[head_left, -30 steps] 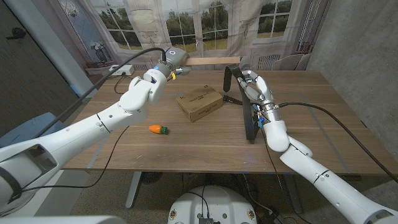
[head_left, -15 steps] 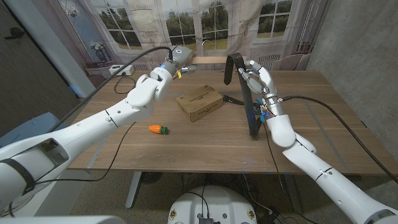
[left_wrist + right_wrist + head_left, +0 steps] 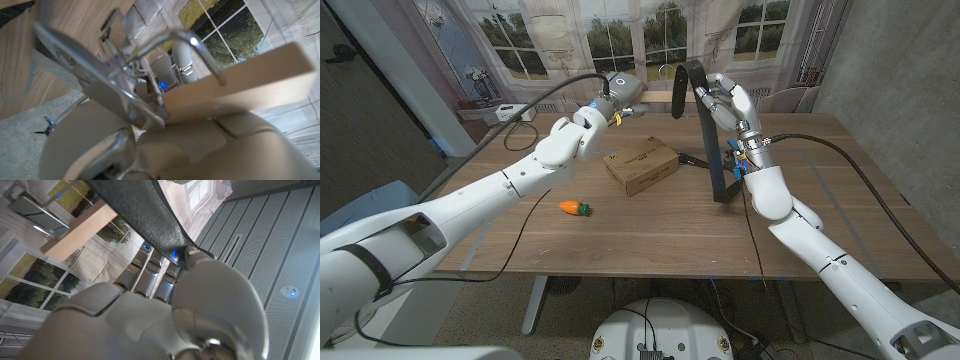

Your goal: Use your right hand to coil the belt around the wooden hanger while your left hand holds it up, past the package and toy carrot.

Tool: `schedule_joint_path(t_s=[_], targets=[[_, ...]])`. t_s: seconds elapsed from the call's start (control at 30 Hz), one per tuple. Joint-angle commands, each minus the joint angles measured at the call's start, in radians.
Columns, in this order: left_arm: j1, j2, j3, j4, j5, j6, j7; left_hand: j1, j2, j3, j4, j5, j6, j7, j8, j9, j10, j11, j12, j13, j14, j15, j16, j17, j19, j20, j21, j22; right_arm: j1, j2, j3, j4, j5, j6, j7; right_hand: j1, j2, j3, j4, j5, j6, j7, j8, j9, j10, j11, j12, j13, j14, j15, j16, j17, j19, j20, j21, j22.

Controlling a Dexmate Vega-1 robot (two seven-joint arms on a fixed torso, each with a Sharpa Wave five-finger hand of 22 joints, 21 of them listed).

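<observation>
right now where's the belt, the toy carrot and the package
belt [image 3: 718,150], head view, middle of the hanging black strap
toy carrot [image 3: 575,208], head view, orange body
package [image 3: 642,166], head view, top face of the brown box

Over the last second the left hand [image 3: 618,92] has carried the wooden hanger [image 3: 655,97] to the right. The right hand [image 3: 728,103] has risen, lifting the black belt [image 3: 705,120] until its loop seems to arch over the hanger's end, with less belt on the table [image 3: 840,210].
</observation>
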Motion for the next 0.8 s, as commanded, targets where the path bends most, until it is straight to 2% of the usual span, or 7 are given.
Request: schedule_joint_path(t_s=[0.03,0.3,0.6,0.7,0.8], targets=[[-0.014,-0.008,0.015,0.026,-0.020,-0.046,0.018,-0.010,0.002,0.009,0.000,-0.004,-0.005,0.002,0.008,0.001,0.006,-0.007,0.006,0.000,0.007,0.001,0.004,0.003,-0.006,-0.044,0.008,0.003,0.072,0.048,-0.002,0.007,0.027,0.001,0.034,0.007,0.003,0.007,0.009,0.006,0.018,0.006,0.091,0.355,0.048,-0.022,0.111,0.221,0.010,-0.106,-0.002,0.008,0.004,-0.018,0.008,0.004],[-0.004,0.011,0.007,0.024,-0.042,-0.080,0.037,-0.011,0.001,0.010,0.000,-0.004,-0.006,0.000,0.011,0.001,0.002,-0.005,0.005,0.000,0.007,0.000,0.007,0.008,-0.007,-0.044,0.007,0.001,0.119,0.073,-0.006,0.017,0.013,-0.021,0.029,0.007,0.002,0.007,0.010,0.005,0.018,0.004,0.091,0.352,0.049,-0.022,0.111,0.221,0.012,-0.106,-0.005,0.017,0.004,-0.019,0.014,0.004],[0.010,0.032,-0.004,0.013,-0.054,-0.104,0.038,-0.012,0.000,0.011,0.000,-0.004,-0.007,0.000,0.015,0.000,0.001,-0.005,0.004,0.000,0.003,0.002,0.001,0.002,-0.008,-0.046,0.006,0.000,0.190,0.143,0.001,0.063,-0.009,-0.041,-0.048,0.006,0.000,0.006,0.011,0.005,0.021,0.005,0.094,0.348,0.055,-0.023,0.107,0.211,0.014,-0.106,-0.012,0.032,0.005,-0.021,0.023,0.004],[0.016,0.039,-0.009,0.009,-0.057,-0.109,0.042,-0.013,0.000,0.011,0.000,-0.004,-0.007,-0.001,0.015,-0.001,0.001,-0.004,0.005,0.000,0.004,0.003,0.001,0.002,-0.008,-0.044,0.007,0.001,0.209,0.162,0.005,0.072,-0.025,-0.055,-0.080,0.006,0.000,0.006,0.011,0.005,0.021,0.005,0.093,0.346,0.056,-0.024,0.107,0.210,0.015,-0.106,-0.013,0.035,0.005,-0.022,0.026,0.004],[0.028,0.049,-0.019,0.003,-0.061,-0.116,0.064,-0.013,0.000,0.011,0.000,-0.004,-0.006,0.002,0.017,-0.002,0.001,-0.006,0.005,0.000,0.006,0.003,0.001,0.001,-0.008,-0.045,0.006,-0.001,0.226,0.167,0.007,0.082,-0.003,-0.066,-0.077,0.006,-0.001,0.006,0.011,0.005,0.020,0.004,0.093,0.345,0.056,-0.025,0.108,0.211,0.015,-0.106,-0.015,0.039,0.004,-0.021,0.028,0.003]])
